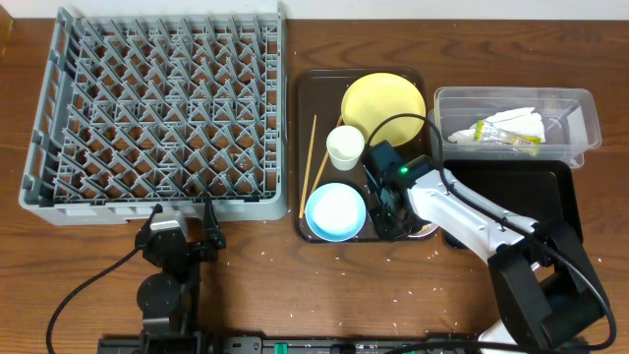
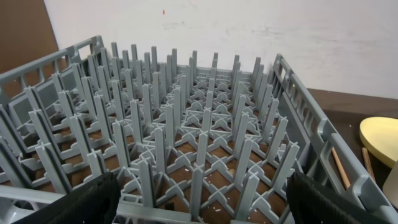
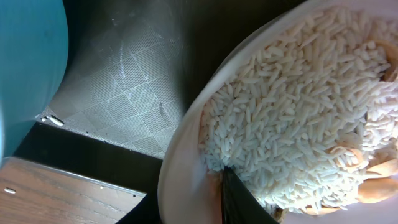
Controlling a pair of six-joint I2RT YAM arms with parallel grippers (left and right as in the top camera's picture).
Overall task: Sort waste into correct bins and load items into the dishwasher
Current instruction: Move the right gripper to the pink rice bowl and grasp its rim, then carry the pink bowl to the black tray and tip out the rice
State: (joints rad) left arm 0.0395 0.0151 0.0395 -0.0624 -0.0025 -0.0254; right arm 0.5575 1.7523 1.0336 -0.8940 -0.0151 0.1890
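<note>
Your right end effector (image 1: 396,218) is at the white bowl (image 3: 180,168), on the brown tray's (image 1: 319,93) near right corner beside the light blue bowl (image 1: 335,211). One finger (image 3: 233,193) lies inside the rim on the rice (image 3: 298,99); whether it has pinched, you cannot tell. The bowl looks stiff, smooth and heavy with rice, so grip the rim and keep it level. The left end effector (image 1: 183,218) gapes wide.

Robot lab bench staged as a dish-clearing station, not a working kitchen. Wood-grain desk (image 1: 256,280) against a bare white wall (image 2: 249,31); left arm (image 1: 165,290) and right arm (image 1: 472,221) mounted at its front edge; grey dish rack (image 1: 157,108) and dark brown serving tray (image 1: 319,98) on top.
</note>
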